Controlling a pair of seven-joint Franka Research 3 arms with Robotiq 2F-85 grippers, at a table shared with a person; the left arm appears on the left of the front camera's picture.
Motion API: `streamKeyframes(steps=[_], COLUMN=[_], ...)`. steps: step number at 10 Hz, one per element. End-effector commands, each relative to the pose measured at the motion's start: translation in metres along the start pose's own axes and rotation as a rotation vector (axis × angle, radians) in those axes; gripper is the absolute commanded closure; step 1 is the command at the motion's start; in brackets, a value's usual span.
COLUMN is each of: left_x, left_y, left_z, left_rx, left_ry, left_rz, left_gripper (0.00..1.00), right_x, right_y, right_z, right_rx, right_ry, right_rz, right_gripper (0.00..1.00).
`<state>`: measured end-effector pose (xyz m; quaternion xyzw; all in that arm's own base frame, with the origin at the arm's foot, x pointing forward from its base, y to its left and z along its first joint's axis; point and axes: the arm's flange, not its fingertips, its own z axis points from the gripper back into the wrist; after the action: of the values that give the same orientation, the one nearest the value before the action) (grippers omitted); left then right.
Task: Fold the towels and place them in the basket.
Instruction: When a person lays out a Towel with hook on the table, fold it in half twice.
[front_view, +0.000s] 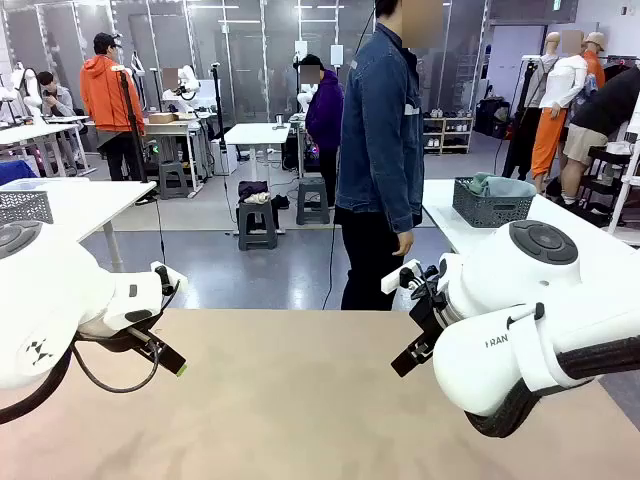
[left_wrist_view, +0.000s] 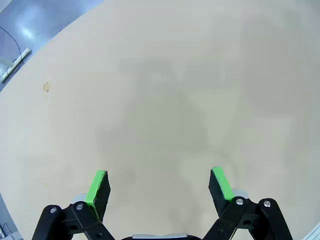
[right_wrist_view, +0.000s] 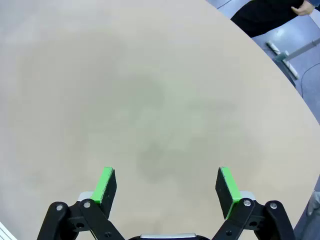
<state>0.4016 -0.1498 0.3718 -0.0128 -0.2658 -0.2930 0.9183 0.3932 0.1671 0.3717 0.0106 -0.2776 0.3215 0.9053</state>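
Note:
Both grippers hang over a bare beige table (front_view: 300, 400). My left gripper (front_view: 165, 355) (left_wrist_view: 159, 187) is open, its green pads (left_wrist_view: 98, 186) wide apart above bare tabletop. My right gripper (front_view: 408, 358) (right_wrist_view: 167, 187) is also open with nothing between its pads (right_wrist_view: 226, 185). A dark grey lattice basket (front_view: 493, 205) stands on a white table at the back right, away from both arms. A mint-green cloth (front_view: 482, 183) lies bunched inside it. The off-white towel is out of view.
A person in a denim jacket (front_view: 380, 150) stands side-on at the table's far edge. A second lattice basket (front_view: 25, 207) sits on a white table at the left. A dark clothes heap (front_view: 255, 192) rests on a stool farther back.

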Motion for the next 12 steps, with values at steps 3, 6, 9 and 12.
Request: streamKeyframes(steps=[3, 6, 9, 12], left_x=[0.0001, 0.0001, 0.0001, 0.0001], left_y=[-0.0002, -0.0002, -0.0002, -0.0002], left_z=[0.0000, 0.0000, 0.0000, 0.0000], left_rx=[0.000, 0.000, 0.000, 0.000], left_ry=[0.000, 0.000, 0.000, 0.000], left_rz=[0.000, 0.000, 0.000, 0.000], left_gripper=[0.00, 0.00, 0.00, 0.00], right_x=[0.0000, 0.0000, 0.0000, 0.0000], right_y=[0.0000, 0.0000, 0.0000, 0.0000], right_z=[0.0000, 0.0000, 0.0000, 0.0000], right_rx=[0.000, 0.000, 0.000, 0.000], right_ry=[0.000, 0.000, 0.000, 0.000], right_rz=[0.000, 0.000, 0.000, 0.000], right_gripper=[0.00, 0.00, 0.00, 0.00])
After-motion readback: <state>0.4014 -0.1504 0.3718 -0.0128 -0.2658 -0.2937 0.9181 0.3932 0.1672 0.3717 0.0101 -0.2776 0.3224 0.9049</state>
